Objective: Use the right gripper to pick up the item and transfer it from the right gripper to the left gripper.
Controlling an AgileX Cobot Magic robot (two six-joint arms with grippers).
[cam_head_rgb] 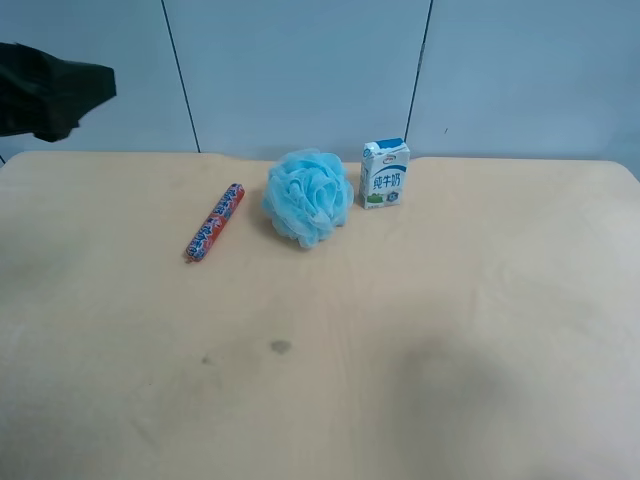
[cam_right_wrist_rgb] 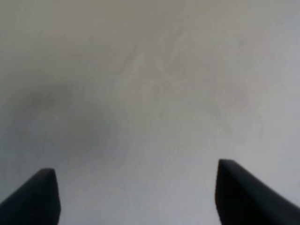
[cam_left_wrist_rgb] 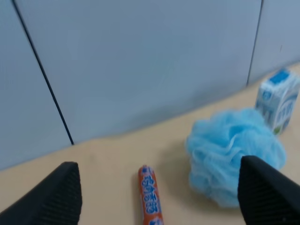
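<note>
Three items lie in a row at the back of the table: a red and blue sausage stick point(cam_head_rgb: 215, 222), a light blue bath puff point(cam_head_rgb: 309, 197) and a small white and blue milk carton point(cam_head_rgb: 385, 174), which stands upright. The left wrist view also shows the sausage stick point(cam_left_wrist_rgb: 151, 199), the puff point(cam_left_wrist_rgb: 232, 157) and the carton point(cam_left_wrist_rgb: 278, 101). My left gripper point(cam_left_wrist_rgb: 157, 164) is open and empty, some way short of them. My right gripper point(cam_right_wrist_rgb: 140, 199) is open and empty over bare tabletop, with no item in its view.
The wooden table point(cam_head_rgb: 330, 380) ends at a grey panelled wall point(cam_head_rgb: 300, 70) right behind the items. A dark part of an arm point(cam_head_rgb: 50, 90) shows at the exterior high view's upper left. A small dark stain point(cam_head_rgb: 281, 346) marks the tabletop.
</note>
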